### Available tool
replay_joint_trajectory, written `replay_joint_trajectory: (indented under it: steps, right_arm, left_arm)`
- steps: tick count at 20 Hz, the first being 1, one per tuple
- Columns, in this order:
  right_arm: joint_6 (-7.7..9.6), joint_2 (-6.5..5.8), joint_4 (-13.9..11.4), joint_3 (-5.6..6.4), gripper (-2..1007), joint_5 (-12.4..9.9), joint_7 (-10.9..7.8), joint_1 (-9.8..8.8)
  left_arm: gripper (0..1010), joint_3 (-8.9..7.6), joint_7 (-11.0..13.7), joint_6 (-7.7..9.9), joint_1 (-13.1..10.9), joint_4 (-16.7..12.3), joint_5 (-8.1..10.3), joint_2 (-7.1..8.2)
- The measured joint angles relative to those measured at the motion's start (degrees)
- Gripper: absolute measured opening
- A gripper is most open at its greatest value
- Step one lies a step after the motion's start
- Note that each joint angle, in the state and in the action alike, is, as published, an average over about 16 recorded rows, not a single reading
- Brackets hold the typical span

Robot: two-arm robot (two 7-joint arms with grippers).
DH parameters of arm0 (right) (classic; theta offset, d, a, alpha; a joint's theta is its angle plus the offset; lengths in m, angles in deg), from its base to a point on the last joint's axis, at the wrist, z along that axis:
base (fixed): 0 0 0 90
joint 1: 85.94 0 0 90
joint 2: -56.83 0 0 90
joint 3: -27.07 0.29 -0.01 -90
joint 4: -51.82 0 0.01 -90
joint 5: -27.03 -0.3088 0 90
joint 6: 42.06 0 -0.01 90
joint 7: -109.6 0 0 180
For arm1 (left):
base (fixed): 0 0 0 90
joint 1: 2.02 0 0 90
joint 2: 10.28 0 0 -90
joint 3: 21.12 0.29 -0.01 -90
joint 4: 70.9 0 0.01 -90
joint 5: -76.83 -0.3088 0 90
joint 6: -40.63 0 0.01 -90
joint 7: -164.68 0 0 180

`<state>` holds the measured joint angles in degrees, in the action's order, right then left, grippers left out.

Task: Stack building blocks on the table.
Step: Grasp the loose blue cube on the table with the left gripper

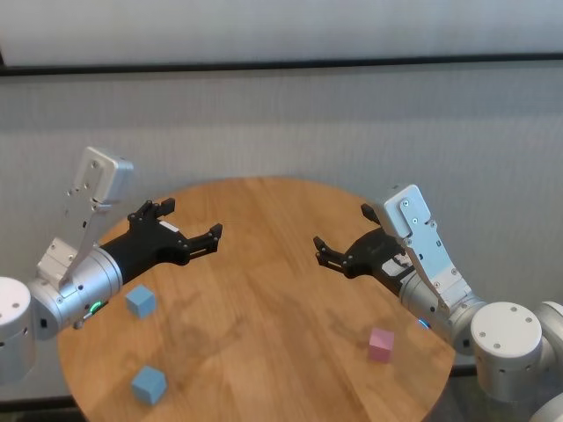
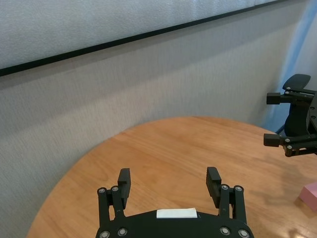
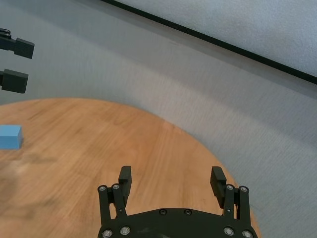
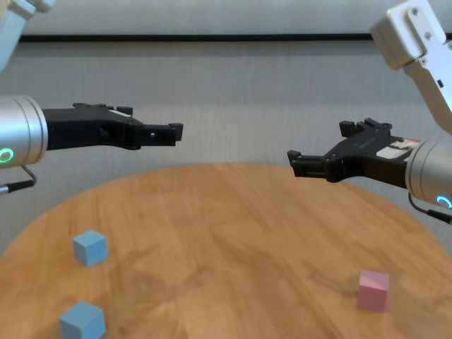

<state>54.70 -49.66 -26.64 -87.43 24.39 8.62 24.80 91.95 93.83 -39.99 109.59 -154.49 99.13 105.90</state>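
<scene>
On the left side of the round wooden table (image 1: 264,290) sit my two light blue blocks, apart from each other: the nearer blue block (image 1: 149,384) lies close to the table's near-left edge, and the farther blue block (image 1: 140,301) rests a little beyond it, just beside my left forearm as seen from the head view. Above that side my left gripper (image 1: 190,219) hovers over the wood, pointing toward the table's middle, its fingers (image 2: 124,177) spread wide with nothing between them. Across the bare centre of the table my right gripper (image 1: 341,237) faces it, also hanging above the surface and well apart from the left one; its fingers (image 3: 125,175) stand fully open too, and they hold nothing. From the right wrist view I can see one blue block lying flat on the wood far off toward the other arm. On the near right, the pink block (image 1: 381,345) sits alone on the tabletop below my right forearm, well apart from both blue blocks. All three blocks rest separately on the wood, none on top of another.
</scene>
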Motion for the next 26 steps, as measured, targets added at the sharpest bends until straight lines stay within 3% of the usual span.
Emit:
replay_joint_trajectory:
  steps: [26]
  right_arm:
    - [0.0,0.0,0.0,0.0,1004,0.0,0.0,0.0]
  left_arm:
    - [1000,0.0,0.0,0.0,0.0,0.0,0.0,0.0]
